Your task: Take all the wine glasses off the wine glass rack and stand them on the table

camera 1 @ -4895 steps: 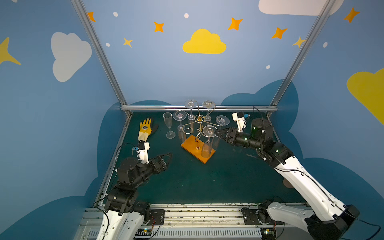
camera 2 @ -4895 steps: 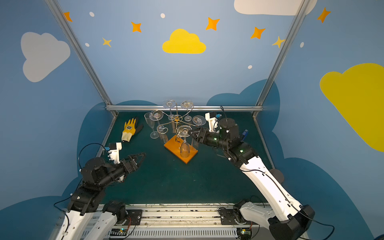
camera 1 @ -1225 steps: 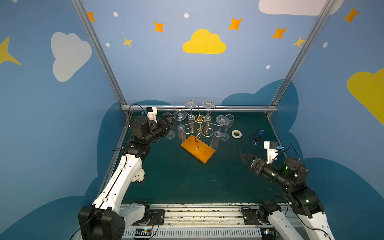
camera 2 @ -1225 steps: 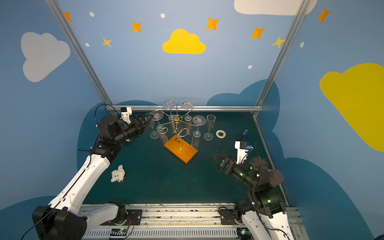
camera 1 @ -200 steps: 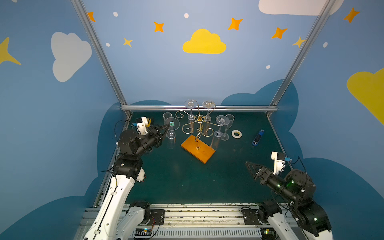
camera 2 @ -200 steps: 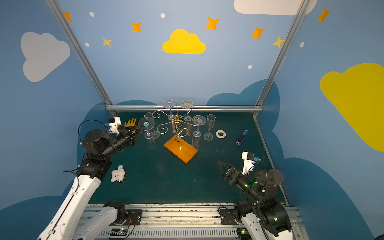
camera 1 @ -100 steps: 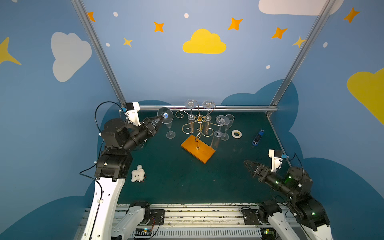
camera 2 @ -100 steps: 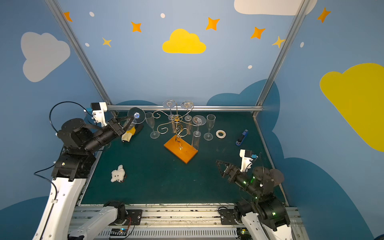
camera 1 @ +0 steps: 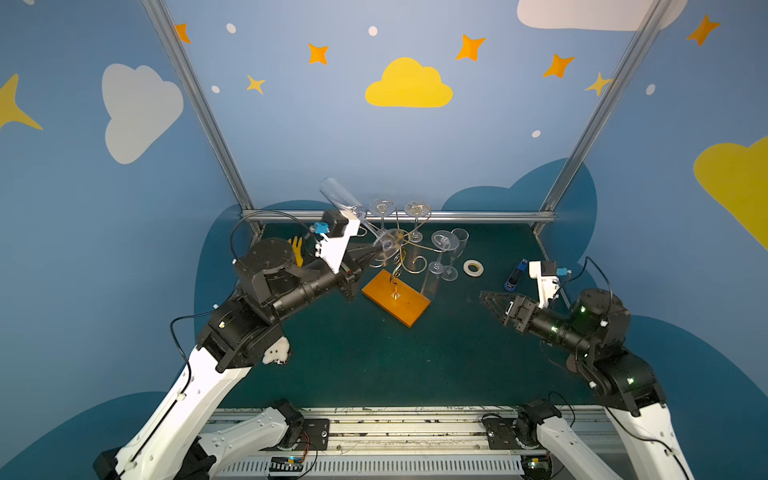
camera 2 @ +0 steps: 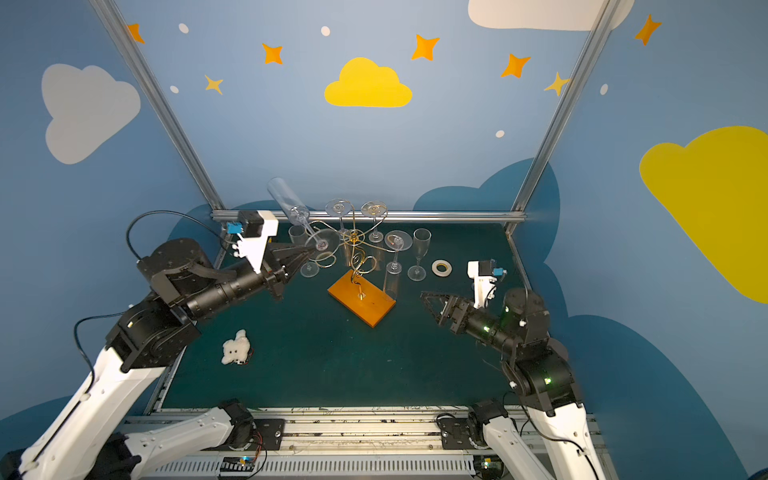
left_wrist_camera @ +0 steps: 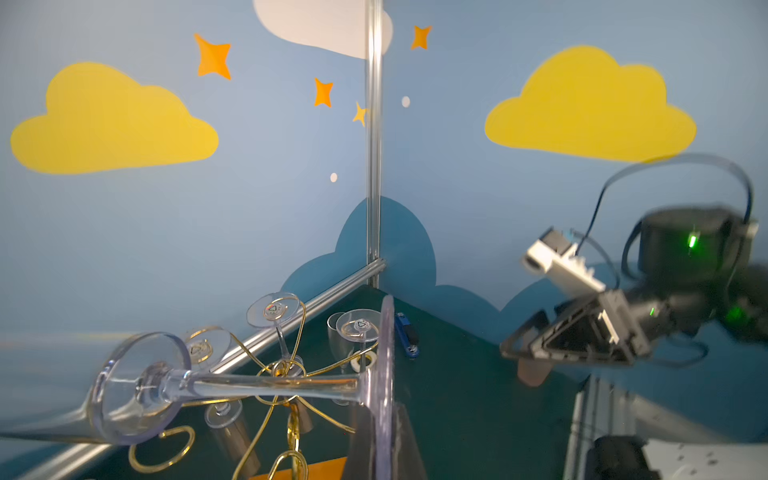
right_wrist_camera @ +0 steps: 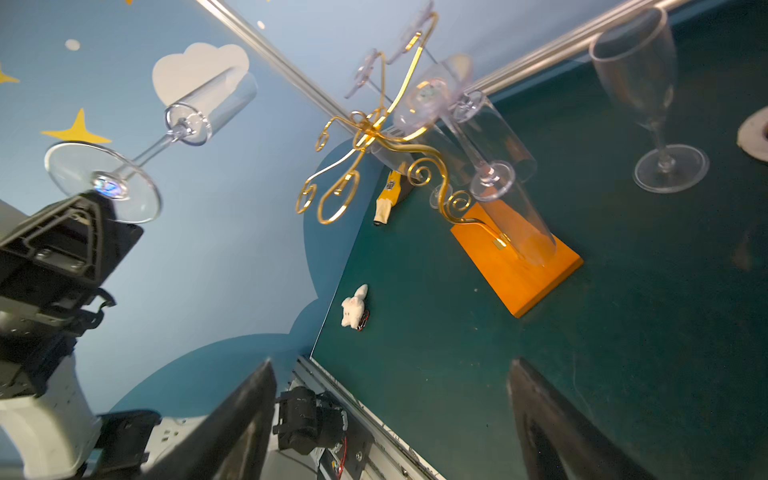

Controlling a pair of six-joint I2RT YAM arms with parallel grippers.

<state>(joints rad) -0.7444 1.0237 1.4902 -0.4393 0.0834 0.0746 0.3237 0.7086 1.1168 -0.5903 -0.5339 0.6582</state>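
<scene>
**Wine glass off the rack, held aloft by the left arm**

The left gripper (camera 2: 309, 250) is clamped tight on the round foot of the wine glass (camera 2: 286, 196). The left wrist view shows the foot edge-on between the fingers. The glass is in the air and tilted, with its bowl up toward the back-left corner and its stem slanting down to the foot.

In both top views the glass overlaps the left-hand arms of the wine glass rack (camera 1: 405, 306). The right wrist view shows a clear gap between glass and gold wire, so they are not touching.

The rack stands on the green table (camera 1: 374, 365) with its orange base flat. Hanging glasses (camera 2: 398, 241) sit foot-up on its rear and right arms.

The right gripper (camera 1: 492, 301) hovers over the table to the right of the base, well apart from it. Its jaws are spread wide with nothing between them.

An upright flute (camera 1: 456, 251) and a tape roll (camera 1: 473, 268) sit on the table to the right of the rack.
</scene>
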